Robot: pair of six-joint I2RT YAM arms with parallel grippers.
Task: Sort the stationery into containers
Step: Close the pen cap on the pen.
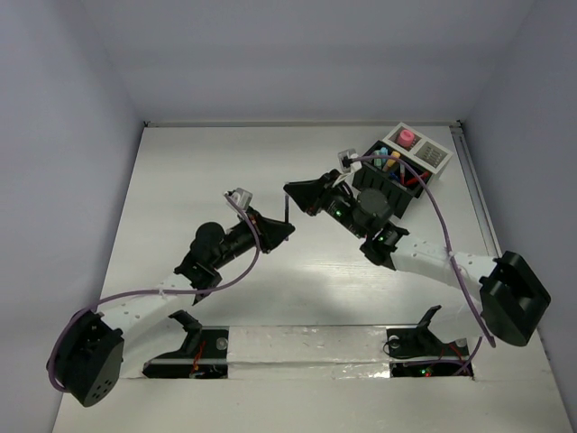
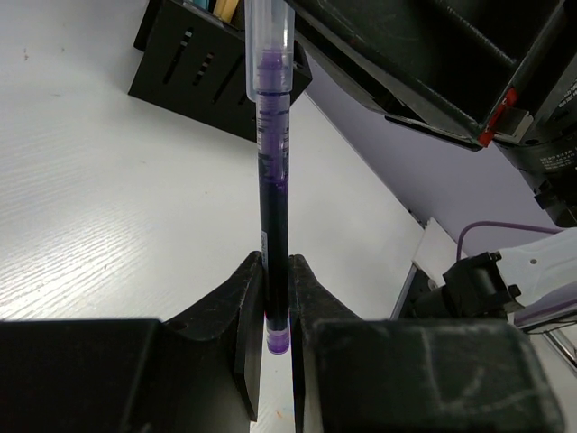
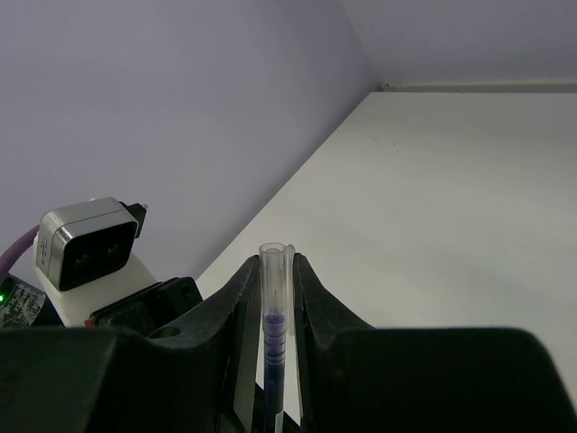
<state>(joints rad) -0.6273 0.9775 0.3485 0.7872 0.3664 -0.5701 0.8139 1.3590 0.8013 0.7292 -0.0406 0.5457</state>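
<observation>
Pen [image 2: 273,180] gripped by left hand [image 2: 277,266], right hand [image 3: 275,263]

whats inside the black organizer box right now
Top view: the black organizer holds markers with teal, orange and peach tips, plus a red pen. The right arm covers its near-left part, so whatever sits there cannot be seen.

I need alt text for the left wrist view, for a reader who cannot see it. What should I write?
The left hand grips the near end of a clear pen with dark purple ink, which runs straight up the picture. Behind it are the white table and, at upper left, a black organizer.
</observation>
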